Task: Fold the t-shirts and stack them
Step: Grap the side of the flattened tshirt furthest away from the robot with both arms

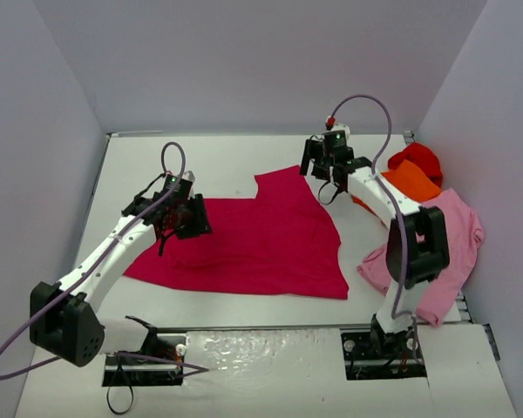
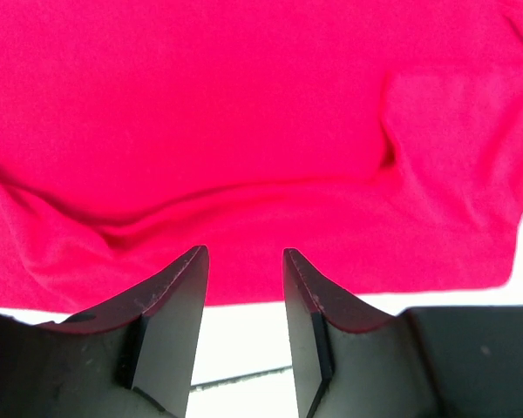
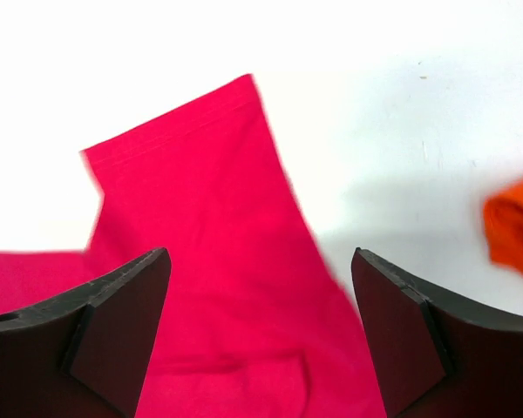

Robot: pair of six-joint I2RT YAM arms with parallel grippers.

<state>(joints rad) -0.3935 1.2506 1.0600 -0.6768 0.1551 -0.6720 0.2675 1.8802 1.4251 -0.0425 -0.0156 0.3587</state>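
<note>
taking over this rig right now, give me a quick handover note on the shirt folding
Left end effector: open, empty, over the left edge of the crimson shirt.
Right end effector: wide open, empty, above that shirt's far corner.
Crimson shirt lies spread mid-table, not folded small yet.
Pink shirt, orange shirt and bright red shirt sit in an unfolded heap at the right edge of the table.
Done: nothing stacked.
Left: finish the crimson one, fold the other three, stack all four.
</note>
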